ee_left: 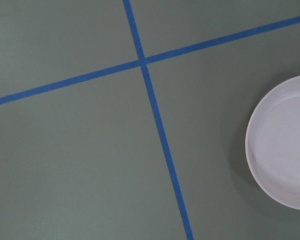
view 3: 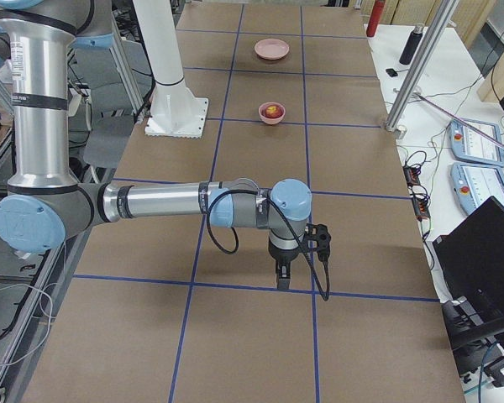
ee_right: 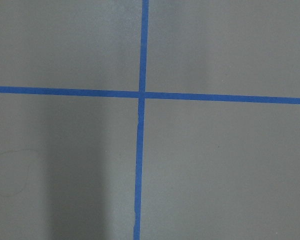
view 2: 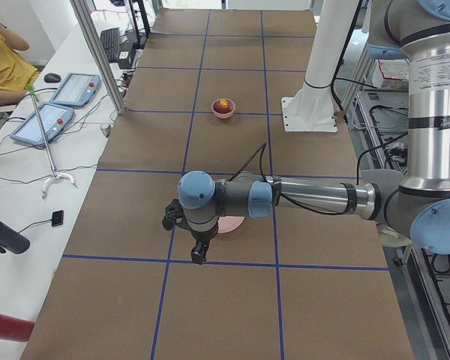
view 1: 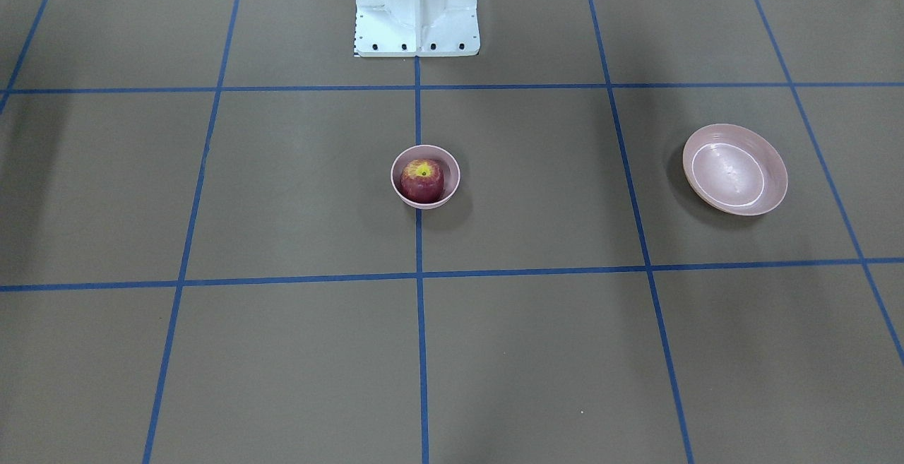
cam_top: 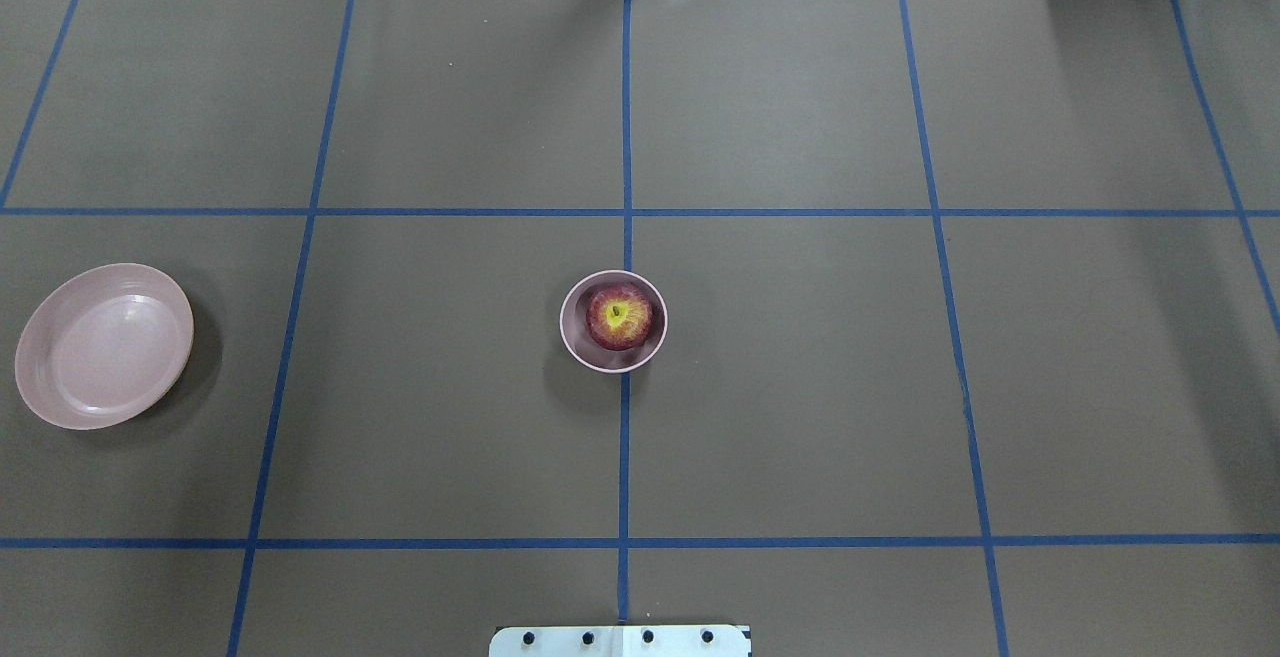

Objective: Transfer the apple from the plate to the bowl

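Apple sits in the bowl

It lies stem hollow up and nearly fills the bowl, which stands on the middle blue tape line of the brown table. The plate lies bare, well apart from it on the robot's left. The left gripper hangs above the table just beside the plate. The right gripper hangs over a tape crossing, far from the bowl. I cannot tell whether either one's jaws are spread or pressed together.
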